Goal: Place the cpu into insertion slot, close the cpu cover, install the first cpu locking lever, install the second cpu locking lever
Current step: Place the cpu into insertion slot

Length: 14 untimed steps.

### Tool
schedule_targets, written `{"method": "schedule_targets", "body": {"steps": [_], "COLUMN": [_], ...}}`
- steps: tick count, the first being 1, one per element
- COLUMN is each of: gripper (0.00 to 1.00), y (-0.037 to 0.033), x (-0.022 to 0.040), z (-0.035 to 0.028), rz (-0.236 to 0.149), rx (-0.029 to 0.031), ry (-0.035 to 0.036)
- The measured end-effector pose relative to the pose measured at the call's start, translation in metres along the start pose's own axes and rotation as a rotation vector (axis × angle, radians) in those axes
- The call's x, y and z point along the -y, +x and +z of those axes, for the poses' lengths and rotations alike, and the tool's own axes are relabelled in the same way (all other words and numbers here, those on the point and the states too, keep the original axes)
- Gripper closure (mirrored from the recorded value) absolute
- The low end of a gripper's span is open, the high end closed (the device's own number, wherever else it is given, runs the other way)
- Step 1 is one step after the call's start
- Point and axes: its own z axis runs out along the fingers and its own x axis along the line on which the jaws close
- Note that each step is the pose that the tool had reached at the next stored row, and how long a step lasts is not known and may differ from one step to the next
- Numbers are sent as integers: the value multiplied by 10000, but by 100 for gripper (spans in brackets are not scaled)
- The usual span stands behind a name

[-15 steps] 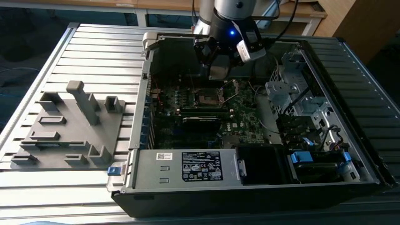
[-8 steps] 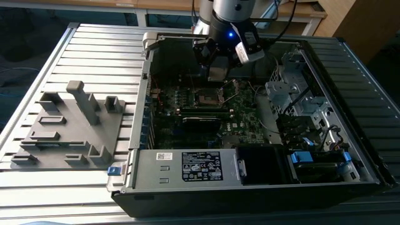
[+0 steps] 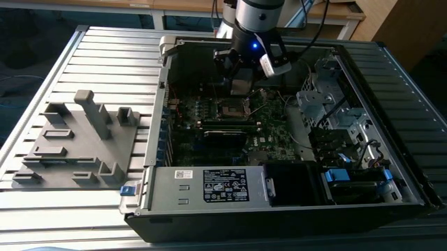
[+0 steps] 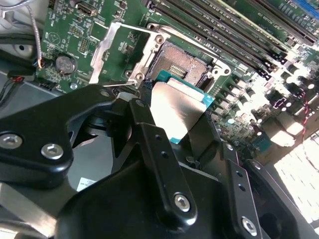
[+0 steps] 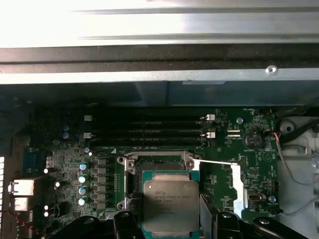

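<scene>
Arm reaching down into the open black computer case [image 3: 279, 219] in the exterior view, and its black gripper [image 3: 241, 86] hangs over the green motherboard [image 3: 202, 151], just above the small square dark insertion slot [image 3: 233, 109] with its thin silvery rim. The case sits on a slatted metal table [image 3: 104, 57]. A grey moulded fixture [image 3: 77, 141] lies well apart, to the exterior view's left.

Over to the second wrist view: the black fingers [image 4: 149, 129] are clamped on opposite edges of the small flat square cpu [image 4: 179, 107], its dull silver-grey face showing. It's held at the insertion slot's [image 4: 182, 62] near rim, not down in the recess. The cpu cover [image 4: 105, 50], a square silvery metal frame with a cut-out middle, stands swung open beside the slot.

First wrist view now: the cpu [image 5: 170, 204] sits between the fingers, overlapping the near part of the insertion slot [image 5: 158, 164], with bare socket beyond it. The cpu cover [image 5: 237, 184] is open to one side, and long black memory slots [image 5: 149, 132] run past the socket.
</scene>
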Motion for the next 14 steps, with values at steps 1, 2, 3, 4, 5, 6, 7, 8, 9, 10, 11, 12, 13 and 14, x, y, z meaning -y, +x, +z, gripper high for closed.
{"method": "schedule_targets", "body": {"steps": [1, 2, 3, 4, 5, 6, 7, 8, 9, 10, 11, 12, 13, 14], "gripper": [46, 46, 46, 46, 46, 46, 46, 46, 46, 46, 46, 46, 46, 46], "y": [3, 7, 11, 15, 17, 17, 18, 18, 19, 19, 21, 23, 25, 28], "x": [2, 3, 5, 5, 6, 7, 7, 8, 10, 11, 13, 15, 17, 18], "z": [17, 34, 47, 57, 62, 63, 70, 82, 100, 118, 136, 154, 170, 186], "rz": [0, -1, -2, -2, -2, -4, -6, -7, -9, -12, -16, -23, -33, -42], "rx": [0, 1, 1, 1, 1, 0, 1, 0, 1, 1, 3, 4, 4, 5], "ry": [0, 0, -1, -1, 0, 2, -1, -1, -1, -1, -1, -1, -1, -1]}}
